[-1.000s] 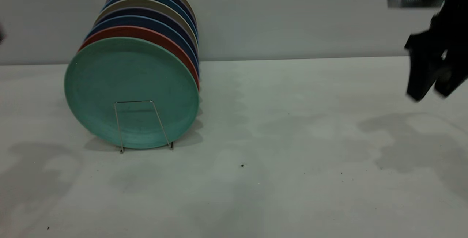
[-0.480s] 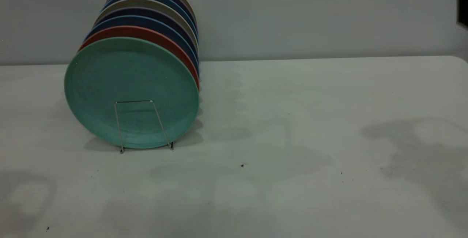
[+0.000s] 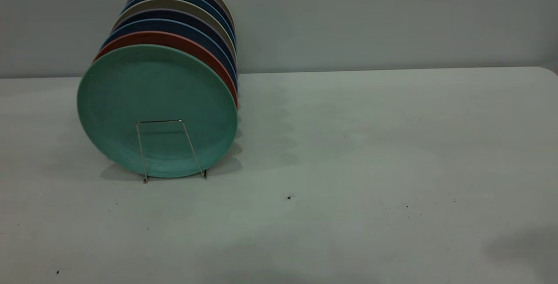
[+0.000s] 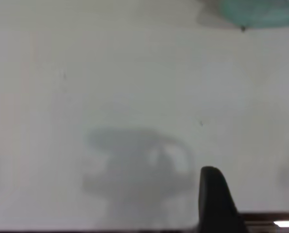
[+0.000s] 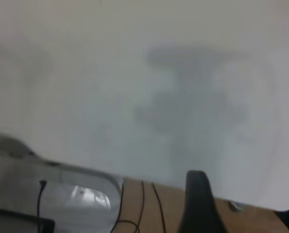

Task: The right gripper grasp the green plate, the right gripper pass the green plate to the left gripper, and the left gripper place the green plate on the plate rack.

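The green plate stands upright at the front of the plate rack, held by a wire loop. Its lower edge also shows in the left wrist view. Neither gripper shows in the exterior view. In the left wrist view, my left gripper is open and empty above bare table, well away from the plate. In the right wrist view, my right gripper is open and empty over the table's edge, with no plate in sight.
Behind the green plate, a salmon-pink plate and several blue and beige plates fill the rack. A wooden surface with cables lies beyond the table's edge in the right wrist view.
The right gripper, seen at the upper right a second ago, has left the exterior view. The arm shadows on the table have drawn off. The plate has not moved.
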